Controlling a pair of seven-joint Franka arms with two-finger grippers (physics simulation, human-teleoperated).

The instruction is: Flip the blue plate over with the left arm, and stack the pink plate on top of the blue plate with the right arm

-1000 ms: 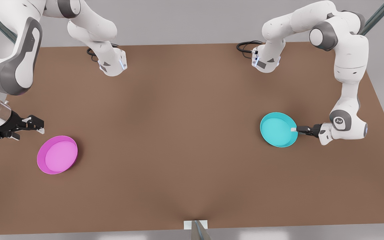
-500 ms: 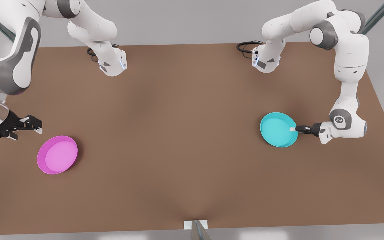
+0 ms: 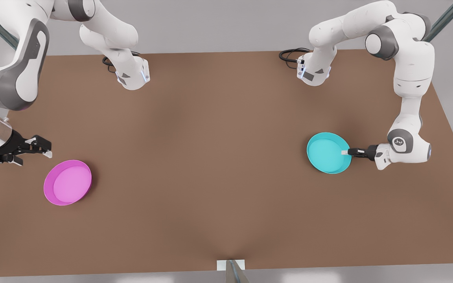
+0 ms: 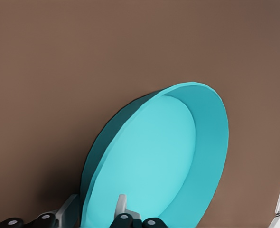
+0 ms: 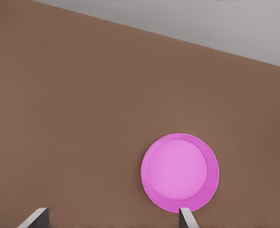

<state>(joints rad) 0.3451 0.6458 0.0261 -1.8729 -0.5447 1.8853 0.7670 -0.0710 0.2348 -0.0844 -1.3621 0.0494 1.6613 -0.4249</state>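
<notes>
Blue plate (image 3: 326,152): right way up on the brown table (image 3: 210,157), far from the pink plate (image 3: 68,182)
Left gripper (image 3: 346,152): open around the blue plate's rim
Right gripper (image 3: 45,148): spread wide, hanging near the pink plate

Brown flat tabletop (image 3: 218,165) seen from high front camera; round cyan-turquoise dish (image 4: 163,156) viewed close by left wrist; round magenta-pink dish (image 5: 180,172) viewed farther by right wrist.

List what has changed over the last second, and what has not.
Little moved. The left gripper, on the front view's right, edged slightly inward along the blue plate rim and is still open around it. The right gripper, open beside the pink plate, drifted slightly away and came back. Both plates lie rim up where they were on the brown table; no flip yet.
</notes>
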